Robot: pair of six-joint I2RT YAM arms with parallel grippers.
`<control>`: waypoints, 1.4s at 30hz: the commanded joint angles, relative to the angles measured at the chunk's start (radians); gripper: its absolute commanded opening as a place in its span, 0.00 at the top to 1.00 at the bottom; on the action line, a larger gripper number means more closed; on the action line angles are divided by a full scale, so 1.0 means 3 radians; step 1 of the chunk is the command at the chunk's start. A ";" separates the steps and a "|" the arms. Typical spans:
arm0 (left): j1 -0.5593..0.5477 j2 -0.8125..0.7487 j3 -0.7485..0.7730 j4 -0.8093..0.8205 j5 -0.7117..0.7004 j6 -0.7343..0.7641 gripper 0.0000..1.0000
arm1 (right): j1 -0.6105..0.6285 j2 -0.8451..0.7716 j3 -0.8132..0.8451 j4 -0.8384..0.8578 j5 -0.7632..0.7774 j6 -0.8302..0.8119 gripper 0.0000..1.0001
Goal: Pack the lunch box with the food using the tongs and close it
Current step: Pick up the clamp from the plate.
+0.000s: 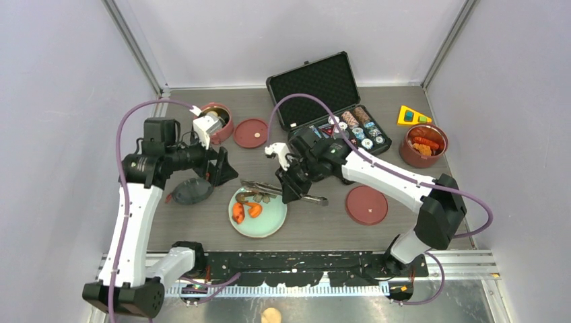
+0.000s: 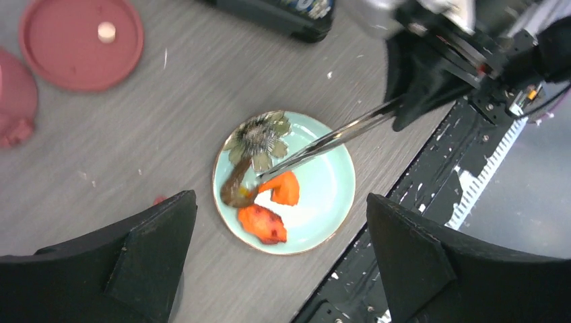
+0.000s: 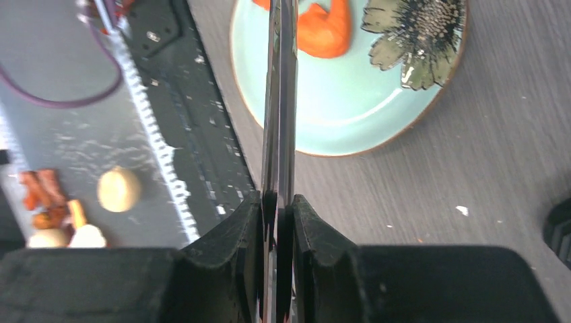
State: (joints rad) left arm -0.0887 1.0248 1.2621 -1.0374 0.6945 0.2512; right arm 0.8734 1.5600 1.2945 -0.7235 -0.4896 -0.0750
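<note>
My right gripper is shut on the silver tongs, pressing their two arms together. The tongs reach over the pale green plate, and their tips hover clear of the dark sausage. Two orange shrimp-like pieces lie beside it. My left gripper hovers open just left of the plate, holding nothing. One maroon lunch box tier at the right holds orange food. Another tier is at the back left, half hidden by my left wrist.
Two flat red inner lids lie on the table, and the dark top lid lies under my left arm. An open black case of poker chips stands at the back. A yellow wedge sits behind the right tier.
</note>
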 commanded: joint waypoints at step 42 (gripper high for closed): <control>-0.2102 -0.0092 -0.0213 -0.0113 -0.1213 0.2032 0.53 | -0.0040 0.0225 0.0444 0.0959 -0.2126 0.1975 0.76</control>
State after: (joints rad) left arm -0.7185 0.9966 1.2049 -1.0721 0.3325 0.8291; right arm 0.8577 1.6863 1.3842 -0.4400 -1.0744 0.5327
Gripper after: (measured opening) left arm 0.549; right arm 0.246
